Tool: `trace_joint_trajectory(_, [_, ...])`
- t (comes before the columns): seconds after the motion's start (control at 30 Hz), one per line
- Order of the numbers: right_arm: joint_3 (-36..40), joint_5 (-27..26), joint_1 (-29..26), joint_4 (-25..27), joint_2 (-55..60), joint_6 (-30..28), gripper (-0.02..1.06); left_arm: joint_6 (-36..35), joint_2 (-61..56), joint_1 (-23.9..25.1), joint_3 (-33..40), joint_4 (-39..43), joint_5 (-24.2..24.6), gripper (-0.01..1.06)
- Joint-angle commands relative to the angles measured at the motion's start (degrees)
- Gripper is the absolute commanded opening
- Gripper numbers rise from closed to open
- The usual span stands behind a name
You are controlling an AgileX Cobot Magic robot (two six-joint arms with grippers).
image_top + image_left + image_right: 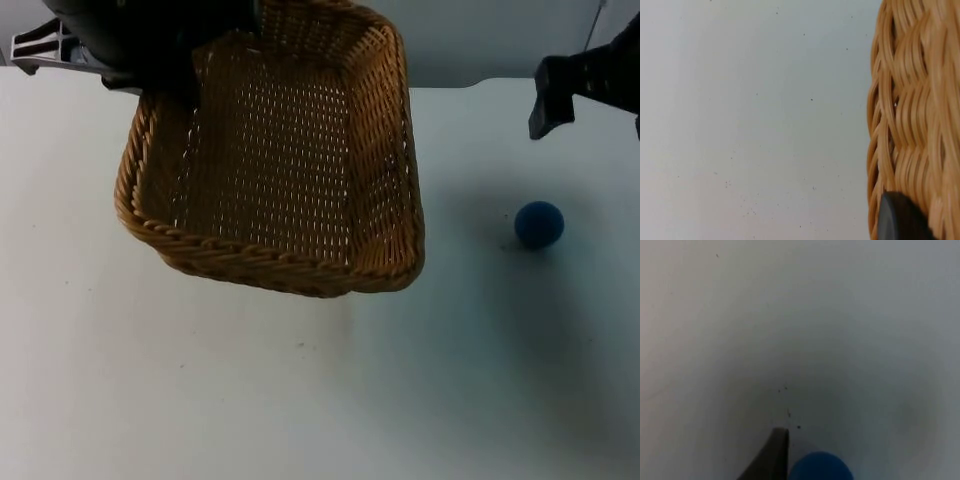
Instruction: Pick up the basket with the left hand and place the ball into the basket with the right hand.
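The left gripper (170, 85) clamps the wicker basket (275, 150) by its rim at about ten o'clock of the basket, carrying it tilted above the white table (300, 400). The right gripper (552, 105) hovers up at twelve o'clock from the blue ball (539, 224); whether its fingers are parted cannot be told. The ball lies on the table at three o'clock from the basket, well apart.

Basket (290, 160): we lose its far rim under the left arm; ball (821, 467): we see it whole.
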Motion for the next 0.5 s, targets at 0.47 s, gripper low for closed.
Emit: trace_joint_trajectory(0.47, [-3.2, 4.5, 2.1, 6.1, 6.0, -4.0, 0.98, -0.6, -1.1, -0.2, -0.6, -0.2, 0.4, 0.0])
